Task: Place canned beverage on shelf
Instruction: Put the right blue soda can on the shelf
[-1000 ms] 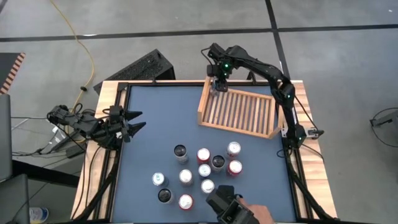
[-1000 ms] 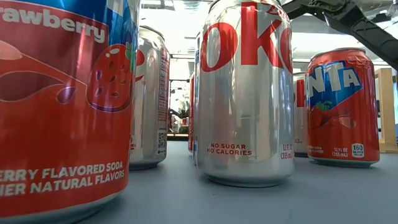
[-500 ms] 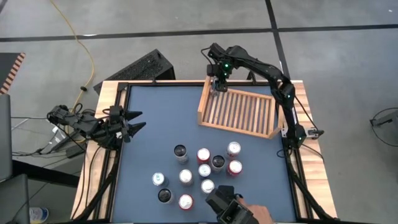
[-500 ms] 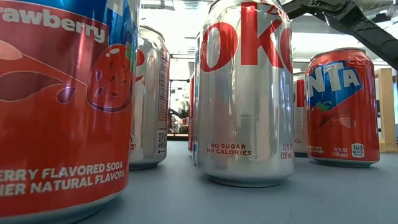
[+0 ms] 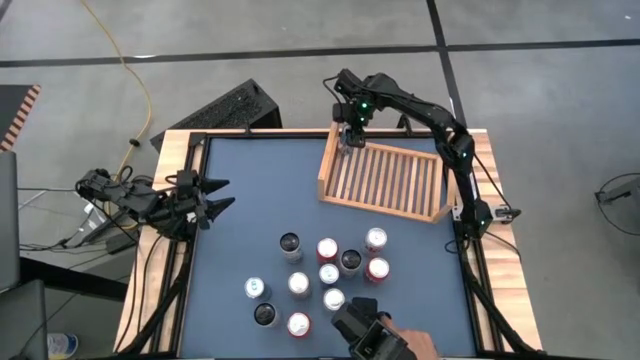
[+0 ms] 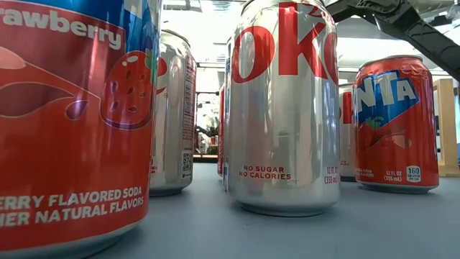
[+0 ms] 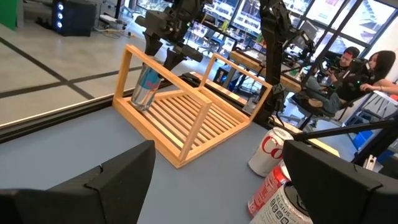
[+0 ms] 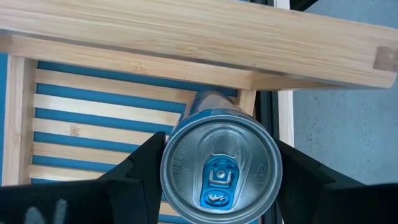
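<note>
No visible shift from a second ago in either table view: arms, cans and rack sit where they were. The right gripper (image 5: pixel 347 133) hangs over the far left corner of the light wooden slatted shelf (image 5: pixel 383 181), its two dark fingers (image 8: pixel 144 167) flanking the slim silver-and-blue beverage can (image 8: pixel 221 165), one on each side. Fingers look close against the can wall, but I cannot tell if they clamp it or have let go. The left wrist view shows that can (image 7: pixel 145 87) standing upright on the slats, in the corner against the side board. The left gripper (image 5: pixel 219 196) waits at the left table edge, fingers spread apart, holding nothing. A cluster of eleven upright soda cans (image 5: pixel 329 273) stands on the blue table mat (image 5: pixel 250 190), near edge, well apart from the shelf. Low view: a red strawberry soda can (image 6: pixel 72 122), a silver cola can (image 6: pixel 284 108) and another red strawberry soda can (image 6: pixel 395 124) fill the foreground.
</note>
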{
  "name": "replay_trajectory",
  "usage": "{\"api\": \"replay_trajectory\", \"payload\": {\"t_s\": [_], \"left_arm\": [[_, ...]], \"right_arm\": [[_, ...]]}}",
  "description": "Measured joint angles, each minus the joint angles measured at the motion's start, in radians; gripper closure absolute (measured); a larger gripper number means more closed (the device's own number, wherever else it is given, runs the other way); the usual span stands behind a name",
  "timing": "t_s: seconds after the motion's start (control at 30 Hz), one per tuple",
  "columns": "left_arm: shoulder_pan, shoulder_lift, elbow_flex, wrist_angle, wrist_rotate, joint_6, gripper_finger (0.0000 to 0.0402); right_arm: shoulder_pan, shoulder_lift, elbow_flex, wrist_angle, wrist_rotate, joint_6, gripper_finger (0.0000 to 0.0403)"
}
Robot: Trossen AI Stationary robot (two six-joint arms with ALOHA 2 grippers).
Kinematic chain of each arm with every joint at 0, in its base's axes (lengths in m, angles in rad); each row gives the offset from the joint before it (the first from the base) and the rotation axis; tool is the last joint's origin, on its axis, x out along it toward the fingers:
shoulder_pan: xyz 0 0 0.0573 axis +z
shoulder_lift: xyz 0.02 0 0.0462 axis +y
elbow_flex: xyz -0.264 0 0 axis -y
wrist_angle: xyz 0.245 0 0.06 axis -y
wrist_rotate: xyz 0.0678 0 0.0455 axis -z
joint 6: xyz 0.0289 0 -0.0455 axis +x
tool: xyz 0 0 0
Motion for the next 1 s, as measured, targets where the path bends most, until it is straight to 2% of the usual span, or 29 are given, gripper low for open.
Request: {"api": "replay_trajectory", "payload": {"t_s": [1.0], "left_arm": [[0.000,0.000,0.000,-0.001,0.000,0.011,0.0060]], "right_arm": [[0.001,0.000,0.000,-0.002,0.002,0.008,0.0173]]}}
